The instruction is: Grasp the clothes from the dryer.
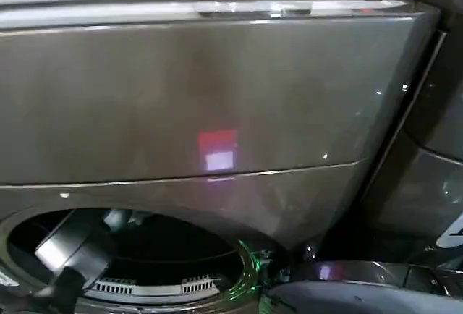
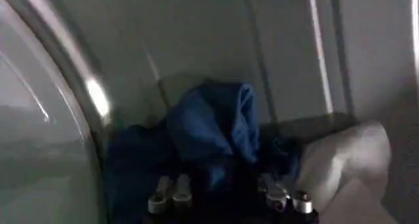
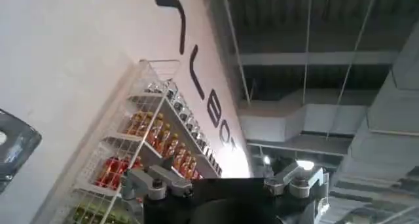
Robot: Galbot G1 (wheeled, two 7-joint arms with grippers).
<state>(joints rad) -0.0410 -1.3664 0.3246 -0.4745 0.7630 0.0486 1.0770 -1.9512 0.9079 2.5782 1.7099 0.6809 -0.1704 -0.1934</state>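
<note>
Your left arm reaches through the dryer's (image 1: 217,97) round port (image 1: 130,256), and the left gripper (image 2: 226,196) sits spread inside the drum, its fingers (image 2: 171,194) straddling the rumpled dark navy garment (image 2: 213,130); contact looks likely, though the dim view leaves it unsure. The pale grey-white garment (image 2: 347,156) lies just beside it. Your right gripper (image 3: 222,189) points up at the ceiling, spread and empty.
</note>
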